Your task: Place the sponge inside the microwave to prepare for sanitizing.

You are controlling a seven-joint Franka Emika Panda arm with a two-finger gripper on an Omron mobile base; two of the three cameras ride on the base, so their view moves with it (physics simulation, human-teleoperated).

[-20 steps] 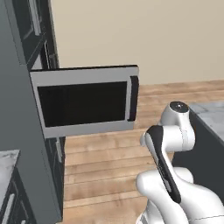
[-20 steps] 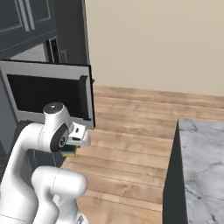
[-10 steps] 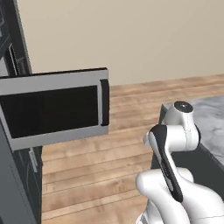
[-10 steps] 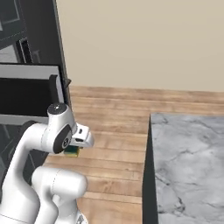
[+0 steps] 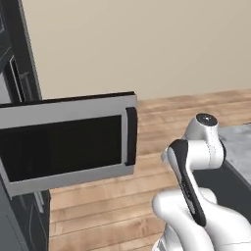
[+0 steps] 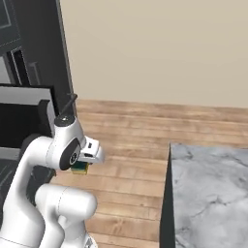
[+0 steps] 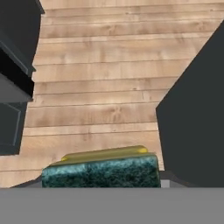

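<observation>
Showing glossy white rounded arm (image 5: 196,162) shells throughout. Carrying a dark band along one link and dark grey round joint caps (image 6: 73,154) behind the claw.

Plain beige wall (image 6: 155,48), light wooden plank floor (image 6: 140,126), grey marble counter (image 6: 213,189), dark grey cabinets (image 6: 38,48).

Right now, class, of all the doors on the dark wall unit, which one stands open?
The microwave's door: silver-framed with black glass and a dark vertical handle, it is swung out into the room, while the grey cabinet doors above sit flush with the unit.
</observation>
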